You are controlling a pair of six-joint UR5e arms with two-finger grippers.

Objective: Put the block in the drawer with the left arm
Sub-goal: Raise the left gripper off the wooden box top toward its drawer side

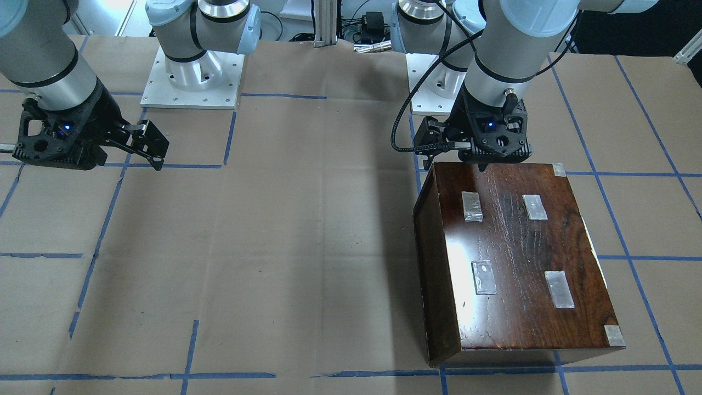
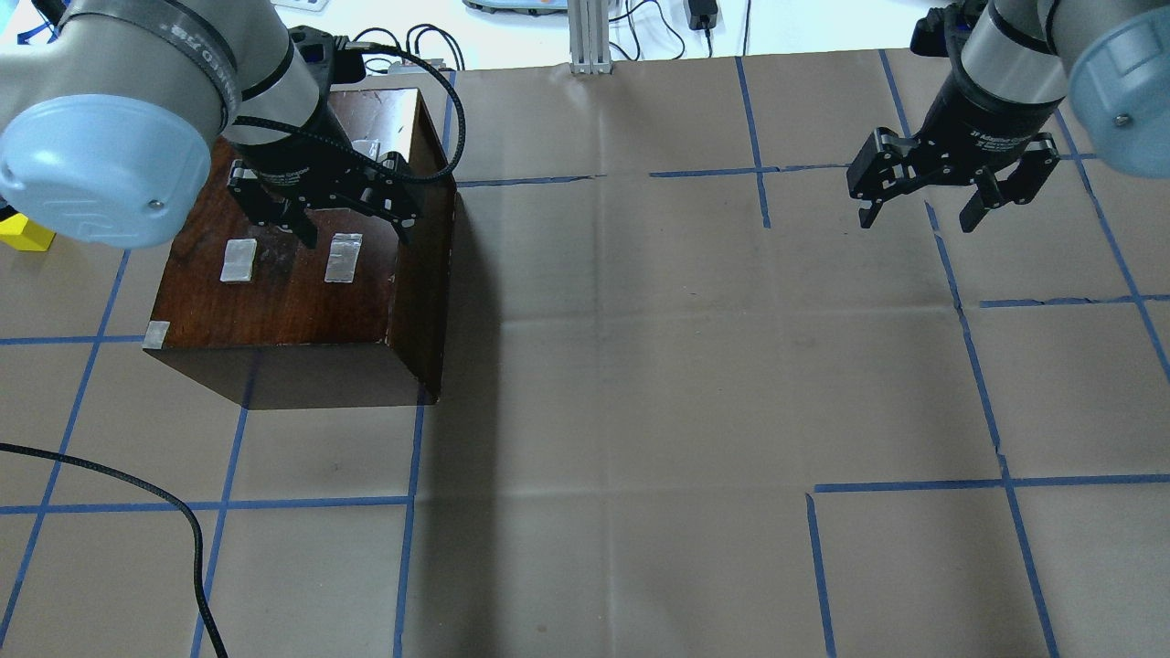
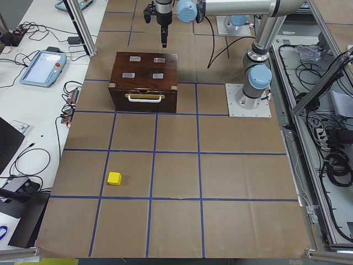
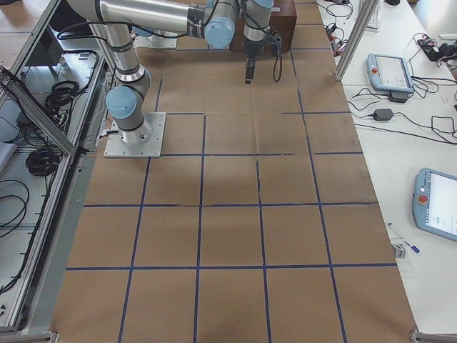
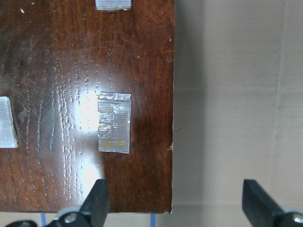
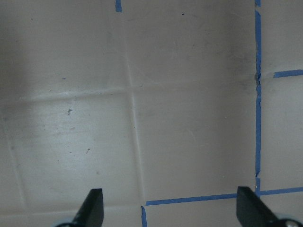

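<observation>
The block [image 3: 115, 178], a small yellow cube, lies on the brown paper well away from the cabinet; in the overhead view it peeks out at the left edge [image 2: 23, 234]. The dark brown cabinet [image 2: 302, 292] has its drawer shut: only the front with a pale handle [image 3: 144, 98] shows. My left gripper [image 2: 356, 233] hangs open and empty above the cabinet top near its right edge; the wrist view [image 5: 177, 201] shows a tape patch [image 5: 113, 123] below it. My right gripper [image 2: 917, 217] is open and empty over bare paper, far to the right.
Several grey tape patches [image 1: 471, 206] are stuck on the cabinet top. A loose black cable [image 2: 183, 521] hangs by the left gripper. Blue tape lines grid the paper. Arm base plates [image 1: 192, 82] stand at the robot's side. A teach pendant [image 3: 43, 67] lies beside the table.
</observation>
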